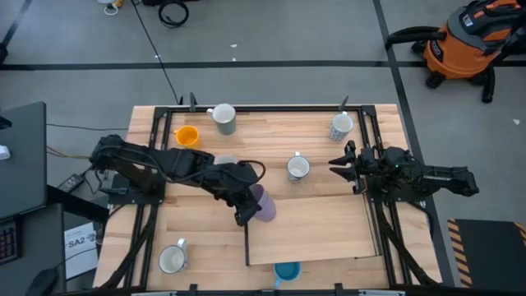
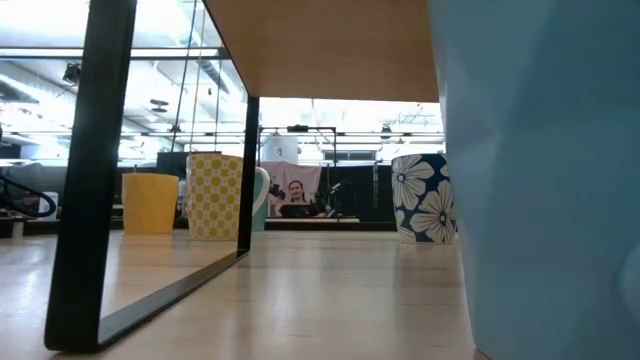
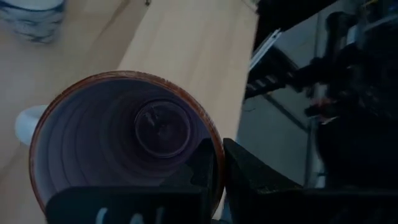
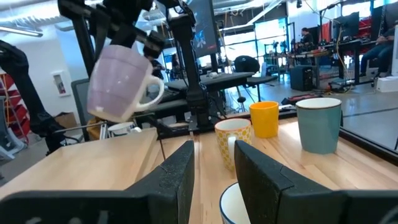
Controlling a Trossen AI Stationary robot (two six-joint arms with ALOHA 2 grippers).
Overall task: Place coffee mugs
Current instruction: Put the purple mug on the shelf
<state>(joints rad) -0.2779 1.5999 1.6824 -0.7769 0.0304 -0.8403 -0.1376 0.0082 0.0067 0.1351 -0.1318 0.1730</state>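
My left gripper [image 1: 246, 209] is shut on a purple mug [image 1: 265, 204], which hangs in the air over the far-left part of a raised wooden board [image 1: 316, 234]. The right wrist view shows this mug [image 4: 121, 84] tilted, well above the board. My right gripper [image 1: 335, 162] waits open at the table's right side, touching nothing. Standing on the table are an orange mug [image 1: 187, 136], a grey-green mug [image 1: 223, 118], a flowered mug [image 1: 341, 126] and a white mug [image 1: 297, 168]. My left gripper holds the purple mug by its rim [image 3: 214, 163], one finger inside the mug and one outside its wall. The fingers slant down from the table's left side. The mug is lifted clear of the board, tilted, its handle [image 4: 153, 91] on the side away from the fingers.
A white mug [image 1: 173, 260] stands near the table's near-left corner and a blue mug [image 1: 286, 271] at the near edge, under the board's front. The board rests on a black frame [image 2: 85, 200]. An orange shop vacuum [image 1: 468, 41] stands on the floor beyond the far right.
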